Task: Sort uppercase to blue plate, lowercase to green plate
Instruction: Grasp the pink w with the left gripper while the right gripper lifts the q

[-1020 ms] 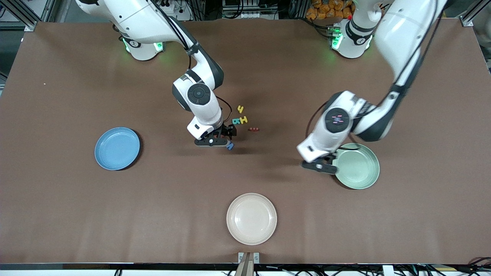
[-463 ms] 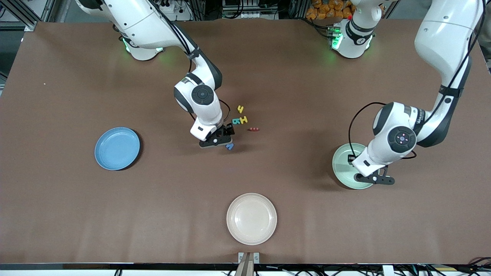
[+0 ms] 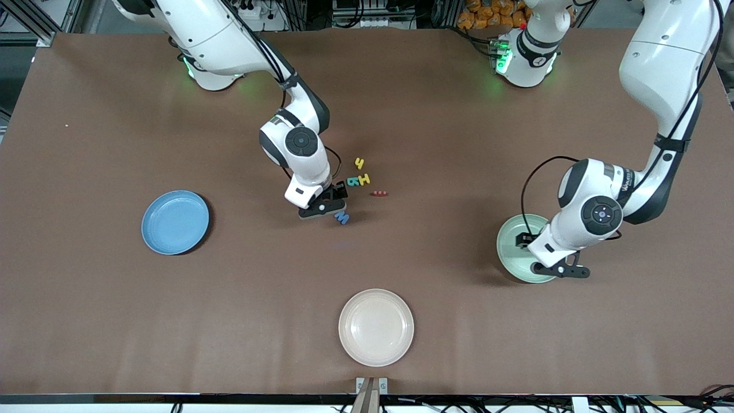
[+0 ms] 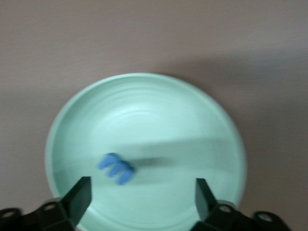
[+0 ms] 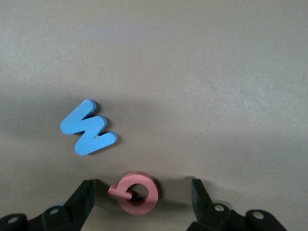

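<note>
Uppercase pcs counted: 4. Blue W (image 3: 342, 218) lies mid-frame in the front view, just beside my right gripper (image 3: 322, 209). Yellow H (image 3: 363, 179) and teal B (image 3: 354, 182) touch each other slightly higher in the frame. Red Q (image 5: 137, 192) shows in the right wrist view only.

Lowercase pcs counted: 3. Yellow h (image 3: 359, 163) sits just above the H/B pair in the frame. Thin red piece (image 3: 378, 193) lies near that pair, toward the left arm's end. Blue m (image 4: 115, 168) is in the green plate (image 4: 159, 125), blurred.

Plates: 3, well apart.
- Blue plate (image 3: 175, 222): mid-height of the frame, toward the right arm's end, no pcs in it.
- Green plate (image 3: 513, 246): toward the left arm's end, partly covered by my left arm.
- Cream plate (image 3: 375, 327): bottom centre of the frame, near the table edge.

Right gripper: low over the table. Jaws are spread, one finger on each side of the Q with a gap both sides, so no grip. The W lies flat just outside the jaws.

Left gripper (image 3: 553, 268): over the green plate. Jaws are released wide, nothing between them.

Room: bare brown table (image 3: 114, 321) runs between the letter cluster and each plate. No plate rim touches a letter outside it.
</note>
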Controlling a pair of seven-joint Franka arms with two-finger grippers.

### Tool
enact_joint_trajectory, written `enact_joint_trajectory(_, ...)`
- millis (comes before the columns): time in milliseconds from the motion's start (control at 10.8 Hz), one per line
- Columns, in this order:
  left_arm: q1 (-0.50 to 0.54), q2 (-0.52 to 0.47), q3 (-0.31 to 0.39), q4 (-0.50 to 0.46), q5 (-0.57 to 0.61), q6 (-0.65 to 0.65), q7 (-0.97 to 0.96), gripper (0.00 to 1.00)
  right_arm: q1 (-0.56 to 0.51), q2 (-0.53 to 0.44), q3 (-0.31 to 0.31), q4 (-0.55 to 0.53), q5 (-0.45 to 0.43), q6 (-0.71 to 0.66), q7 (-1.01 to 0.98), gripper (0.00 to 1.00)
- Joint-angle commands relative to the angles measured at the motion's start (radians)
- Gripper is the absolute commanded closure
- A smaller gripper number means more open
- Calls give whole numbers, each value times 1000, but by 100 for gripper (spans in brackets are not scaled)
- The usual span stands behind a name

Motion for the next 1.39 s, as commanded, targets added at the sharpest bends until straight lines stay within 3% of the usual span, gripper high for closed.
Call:
enact_joint_trajectory(0, -62, -40, -35, -13, -83, -5, -150, 0, 1, -5, 12, -14, -10, 8, 3, 18)
enact_joint_trajectory(185, -105, -30, -105, -16, -89, -11, -395, 0, 1, -4, 12, -14, -8, 8, 3, 35)
enact_joint_trajectory(278, -140, -23, -131, -16, -89, -11, -525, 0, 1, -4, 12, -14, -8, 8, 3, 39)
enact_joint_trajectory(463, -205, -14, -134, -14, -88, -11, -724, 0, 2, -4, 12, -14, -8, 8, 1, 48)
enact_joint_trajectory(834, -301, 2, -134, -14, -80, -7, -1160, 0, 1, -2, 12, -14, -10, 7, -7, 61)
enact_joint_trajectory(1298, -387, 49, -133, -11, -73, 33, -1598, 0, -9, -7, 12, -7, -10, 5, -14, 63)
